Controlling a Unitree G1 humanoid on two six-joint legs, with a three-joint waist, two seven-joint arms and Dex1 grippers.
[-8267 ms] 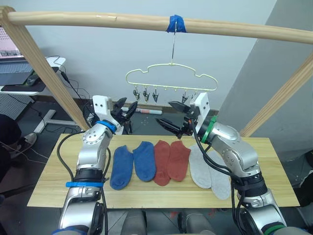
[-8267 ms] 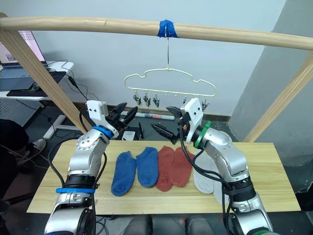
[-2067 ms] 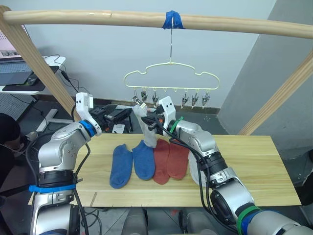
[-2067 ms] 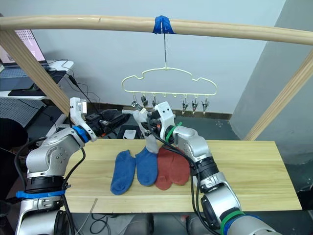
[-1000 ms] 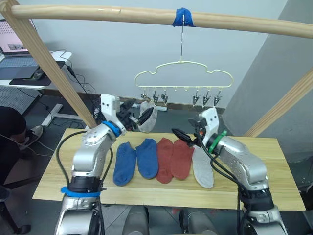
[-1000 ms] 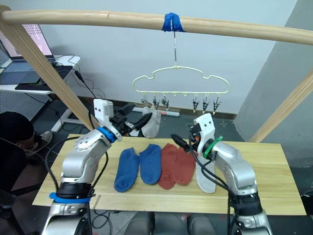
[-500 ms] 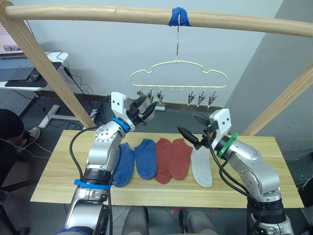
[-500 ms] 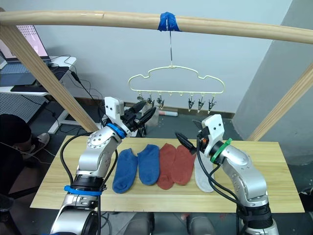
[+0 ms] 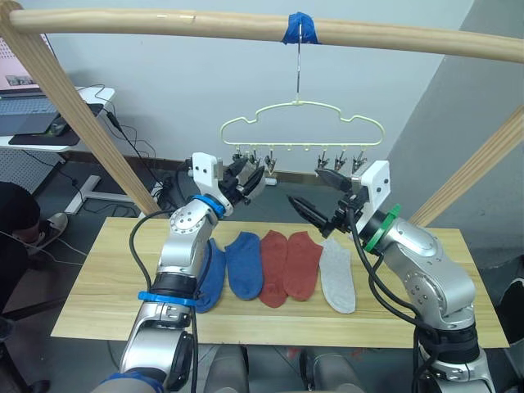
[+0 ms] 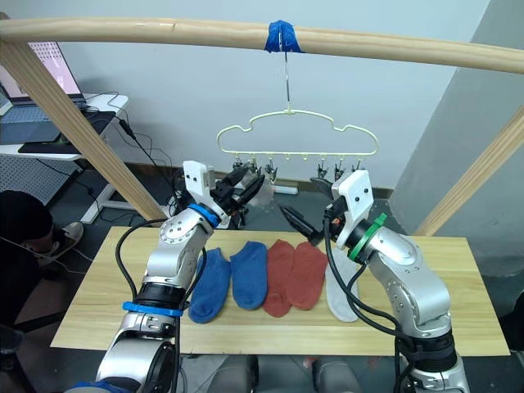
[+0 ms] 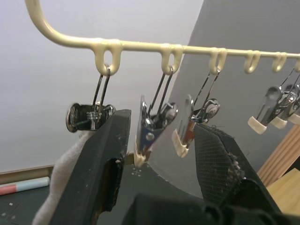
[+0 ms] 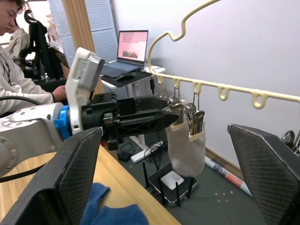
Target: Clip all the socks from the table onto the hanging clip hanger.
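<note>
Socks remain on the surface: two blue, two red and one grey, side by side. A second grey sock hangs from a clip near the left end of the hanger. Left tool sits released around those left clips; right tool is spread wide and empty beside the hanger. Pulling the left tool away carelessly could snag a clip, swing the hanger and shake the hung sock loose.

Bright even indoor light, soft faint shadows under the socks, no glare, close black fingers blurred in left wrist view
</note>
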